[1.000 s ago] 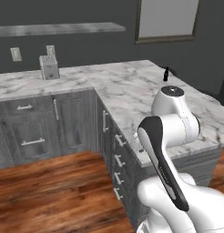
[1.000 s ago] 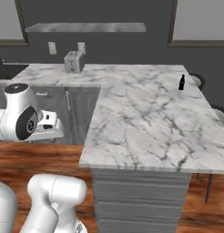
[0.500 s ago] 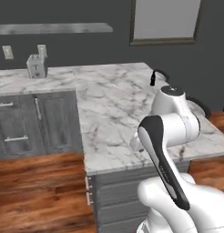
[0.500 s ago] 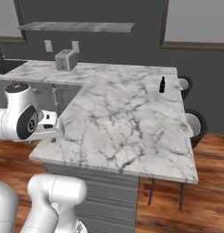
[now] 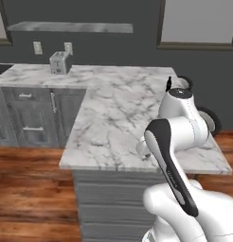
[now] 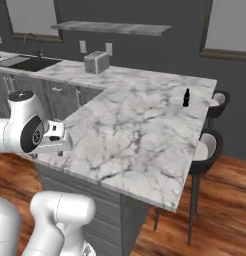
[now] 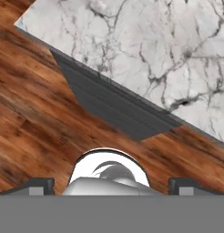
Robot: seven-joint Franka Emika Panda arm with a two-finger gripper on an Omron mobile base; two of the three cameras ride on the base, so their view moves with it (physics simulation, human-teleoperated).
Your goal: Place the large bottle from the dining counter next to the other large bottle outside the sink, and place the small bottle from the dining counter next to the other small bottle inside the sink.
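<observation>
- The small bottle [image 6: 186, 97] is standing upright on the dining counter [image 6: 140, 135], near its far right edge and close to the far corner; in the left base view the bottle [image 5: 168, 83] is peeking out just behind the arm's top joint.
- It is short and black, with a narrow neck; its label is too small to make out.
- Bare marble is lying open all around the bottle, with nothing touching it.
- The slab is overhanging a grey base [image 7: 114, 107], and wood floor [image 7: 36, 132] is running along the near edge.
- Two black stools [image 6: 207, 150] are sitting tucked at the counter's right edge, just beyond the bottle.
- A toaster [image 6: 96, 62] is resting well apart, on the back run by the wall, under a shelf [image 6: 111, 28].
- The sink [image 6: 30, 63] is lying at the far left of that run, far from the bottle.
- The gripper [image 7: 111, 184] is pointing down over the floor beside the counter's near edge, its fingertips [image 7: 38, 184] standing wide apart and holding nothing.
</observation>
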